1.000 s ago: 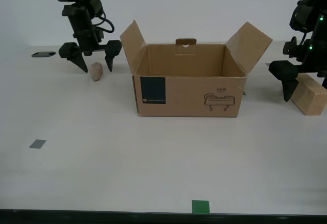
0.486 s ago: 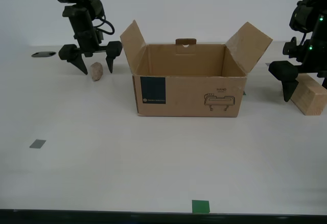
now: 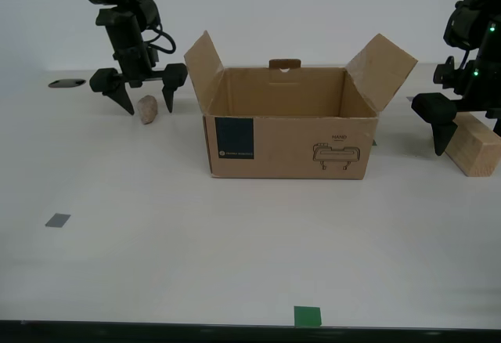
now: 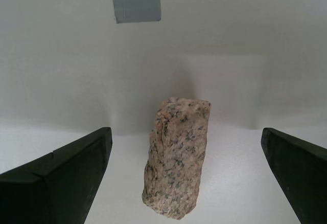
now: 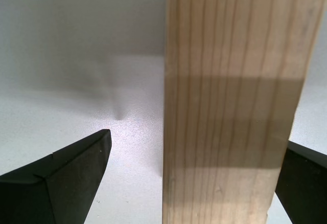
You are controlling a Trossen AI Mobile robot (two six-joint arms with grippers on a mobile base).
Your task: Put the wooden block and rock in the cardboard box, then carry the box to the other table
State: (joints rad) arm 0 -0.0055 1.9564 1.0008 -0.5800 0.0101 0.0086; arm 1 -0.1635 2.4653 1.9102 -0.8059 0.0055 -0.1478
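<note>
Cardboard box [image 3: 286, 135] mid-bench, flaps up; front shows teal label [image 3: 234, 139], "HAND" above a line drawing. Rock [image 3: 148, 110] lies beside the box's exterior-view-left, between my second gripper's [image 3: 139, 96] wide-spread jaws, unheld. Wooden block [image 3: 476, 145] at exterior-view right, long axis running between my first gripper's [image 5: 194, 175] open jaws, ungrasped.

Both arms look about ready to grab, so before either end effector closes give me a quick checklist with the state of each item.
1. Rock sits between the open jaws of my second end effector: ok.
2. Wooden block sits between the open jaws of my first end effector: ok, though off centre, close to one finger.
3. Fingers low enough to grip the rock: cannot tell.
4. Cardboard box flaps upright, top open: ok.
5. Box interior free of other things: cannot tell, floor hidden.
</note>
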